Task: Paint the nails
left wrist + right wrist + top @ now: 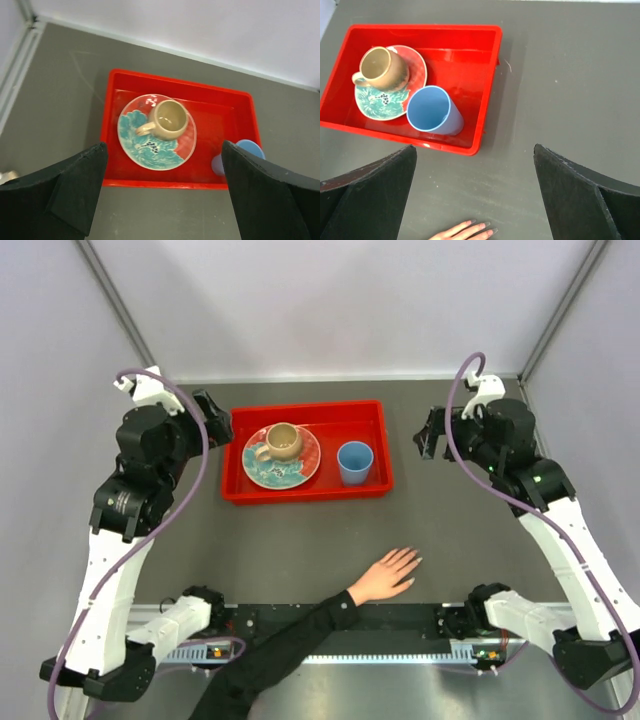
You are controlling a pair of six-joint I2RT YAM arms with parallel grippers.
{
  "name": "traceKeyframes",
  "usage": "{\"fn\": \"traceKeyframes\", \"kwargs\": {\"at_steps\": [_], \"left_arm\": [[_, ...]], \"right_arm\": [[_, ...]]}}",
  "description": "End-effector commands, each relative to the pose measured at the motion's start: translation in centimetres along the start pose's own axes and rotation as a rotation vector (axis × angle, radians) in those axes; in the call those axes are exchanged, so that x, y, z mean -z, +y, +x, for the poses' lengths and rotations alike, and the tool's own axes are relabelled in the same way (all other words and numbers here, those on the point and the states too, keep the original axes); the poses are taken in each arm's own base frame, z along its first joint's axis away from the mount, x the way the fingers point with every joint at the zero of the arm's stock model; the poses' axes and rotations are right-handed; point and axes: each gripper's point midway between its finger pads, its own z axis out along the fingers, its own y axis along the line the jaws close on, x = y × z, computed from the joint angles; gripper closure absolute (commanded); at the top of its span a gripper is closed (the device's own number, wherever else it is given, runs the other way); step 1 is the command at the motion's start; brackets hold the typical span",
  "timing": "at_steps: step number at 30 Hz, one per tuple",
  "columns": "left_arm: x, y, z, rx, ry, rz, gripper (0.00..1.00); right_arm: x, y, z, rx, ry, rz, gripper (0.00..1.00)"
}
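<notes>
A light-skinned hand (384, 577) with a black sleeve lies flat on the grey table near the front edge, fingers spread and pointing right and back. Its pale nails (415, 559) tip the fingers. Three fingertips with nails (487, 230) show at the bottom of the right wrist view. My left gripper (218, 425) is open and empty, raised left of the red tray. My right gripper (428, 440) is open and empty, raised right of the tray, well behind the hand. No brush or polish bottle shows.
A red tray (305, 494) at the back centre holds a floral plate (283, 472) with a beige mug (281, 442) and a blue cup (354, 462). The tray (112, 131) also shows in the left wrist view and in the right wrist view (487, 90). White walls enclose the table.
</notes>
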Motion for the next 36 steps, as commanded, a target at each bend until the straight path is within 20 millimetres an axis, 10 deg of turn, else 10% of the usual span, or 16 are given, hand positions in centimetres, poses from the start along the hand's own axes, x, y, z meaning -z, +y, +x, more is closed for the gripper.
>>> {"fn": "traceKeyframes", "kwargs": {"at_steps": [1, 10, 23, 27, 36], "left_arm": [[-0.7, 3.4, 0.3, 0.065, -0.008, -0.214, 0.01], [-3.3, 12.3, 6.4, 0.11, 0.187, -0.676, 0.01], [-0.4, 28.1, 12.8, 0.563, 0.079, -1.25, 0.08], [-1.7, 30.6, 16.0, 0.624, 0.138, -1.293, 0.2], [-5.6, 32.5, 16.2, 0.562, 0.181, -1.242, 0.31]], "right_arm": [[-0.6, -0.1, -0.7, -0.038, 0.003, 0.017, 0.01], [-1.3, 0.3, 0.5, -0.005, 0.066, -0.009, 0.01], [-1.4, 6.5, 2.3, 0.03, 0.16, -0.222, 0.01], [-1.4, 7.0, 2.7, 0.046, 0.172, -0.229, 0.01], [-1.4, 6.3, 3.9, 0.045, 0.191, -0.203, 0.01]]}}
